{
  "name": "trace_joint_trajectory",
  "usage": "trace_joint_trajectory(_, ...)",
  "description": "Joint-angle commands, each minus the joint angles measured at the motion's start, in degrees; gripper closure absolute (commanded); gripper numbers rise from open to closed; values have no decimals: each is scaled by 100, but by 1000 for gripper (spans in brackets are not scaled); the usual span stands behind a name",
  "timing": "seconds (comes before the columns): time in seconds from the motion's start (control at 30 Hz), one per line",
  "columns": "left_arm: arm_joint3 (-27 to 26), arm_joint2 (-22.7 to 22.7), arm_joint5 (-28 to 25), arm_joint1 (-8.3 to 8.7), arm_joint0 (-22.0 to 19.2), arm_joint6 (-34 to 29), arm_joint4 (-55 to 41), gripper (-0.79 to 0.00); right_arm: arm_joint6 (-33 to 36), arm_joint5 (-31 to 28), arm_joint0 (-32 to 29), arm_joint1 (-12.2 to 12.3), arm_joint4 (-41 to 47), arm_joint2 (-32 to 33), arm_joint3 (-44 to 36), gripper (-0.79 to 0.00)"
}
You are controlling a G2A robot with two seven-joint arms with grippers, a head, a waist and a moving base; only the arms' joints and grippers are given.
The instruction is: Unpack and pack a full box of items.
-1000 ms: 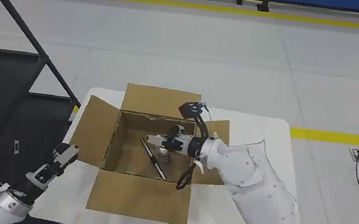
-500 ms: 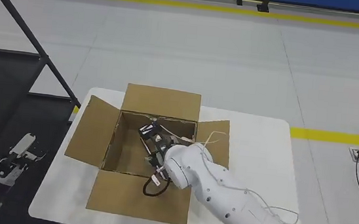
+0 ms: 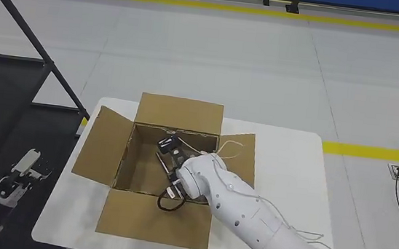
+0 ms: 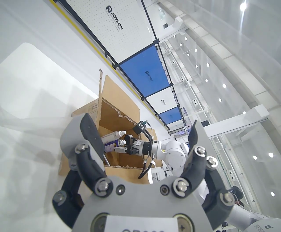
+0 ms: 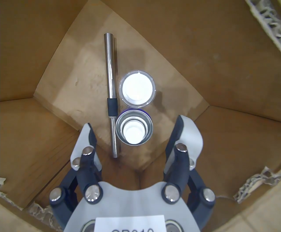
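Just below right fingers (image 5: pixel 89 136), blue can (image 5: pixel 134 130).

The top view sits above the arms and looks steeply down on the white table (image 3: pixel 282 170) and the open cardboard box (image 3: pixel 179 111), from far enough back to take in the floor (image 3: pixel 265 58) beyond. The right wrist view hangs close over the box mouth and faces straight down past the right gripper (image 5: pixel 135 122) to the box bottom. The left wrist view sits low, off the table's side and well away. It tilts up past the left gripper (image 4: pixel 140 120) toward the box, the right arm (image 4: pixel 173 153) and the ceiling (image 4: pixel 219 55). All three views share the box; the top and left wrist views also share the right arm.
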Motion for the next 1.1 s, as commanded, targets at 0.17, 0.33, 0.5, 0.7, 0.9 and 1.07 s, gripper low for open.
trace_joint_trajectory(0.17, 5, 5, 29, 16, -14, 5, 33, -785, -52, -84, 41, -149, 21, 47, 354, -92)
trace_joint_trajectory(0.33, 28, 58, 65, 29, -56, 16, 87, -785, -17, -6, 11, -154, -127, 163, 239, 0)
trace_joint_trajectory(0.5, 33, 104, 82, 41, -90, 22, 142, -785, 273, 127, -130, -32, -452, 377, -322, 0)
trace_joint_trajectory(0.7, 45, 166, 95, 54, -115, 23, 169, -785, 794, 318, -554, 213, -1186, 663, -1446, 0)
trace_joint_trajectory(0.9, 24, 239, 129, 62, -117, 46, 203, -785, 1012, 594, -1156, 478, -2093, 1157, -2831, 0)
trace_joint_trajectory(1.07, -57, 361, 144, 68, -101, 21, 273, -785, 744, 1404, -1855, 692, -3160, 1943, -4160, 0)
